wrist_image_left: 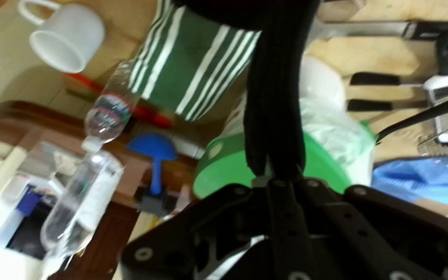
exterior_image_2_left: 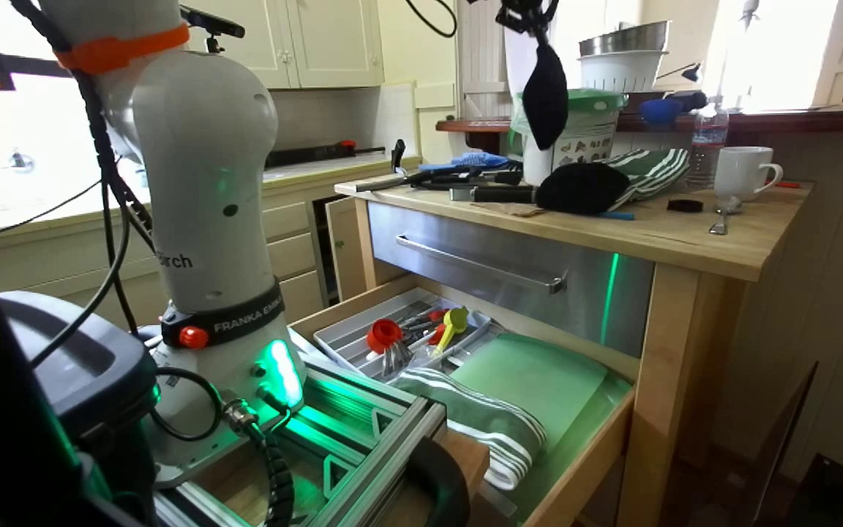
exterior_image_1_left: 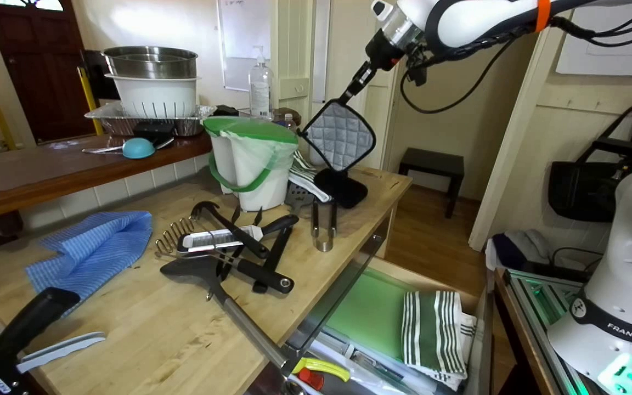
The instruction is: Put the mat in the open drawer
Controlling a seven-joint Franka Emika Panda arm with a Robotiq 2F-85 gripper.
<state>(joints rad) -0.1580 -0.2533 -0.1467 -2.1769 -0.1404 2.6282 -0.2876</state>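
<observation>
Kitchen worktop [exterior_image_1_left: 129, 340], wood, w/ utensils [exterior_image_1_left: 264, 276]. Your gripper [exterior_image_1_left: 344, 99]: jaws pinching mat [exterior_image_1_left: 340, 134] nr one corner, so it hangs free; held hi, prob. to clear bucket [exterior_image_1_left: 247, 164]. Open drawer [exterior_image_1_left: 373, 307]: below worktop, presumably so you can lower mat in.

Arm [exterior_image_2_left: 209, 183] clipped by the edge in both exterior views! In an exterior view the mat [exterior_image_2_left: 546, 102] hides its grey face; in an exterior view the worktop [exterior_image_1_left: 157, 334] covers part of the drawer [exterior_image_1_left: 373, 307]. Wrist view: the mat blocks part of the green lid [wrist_image_left: 224, 171], bottle label [wrist_image_left: 108, 107] a blur!
</observation>
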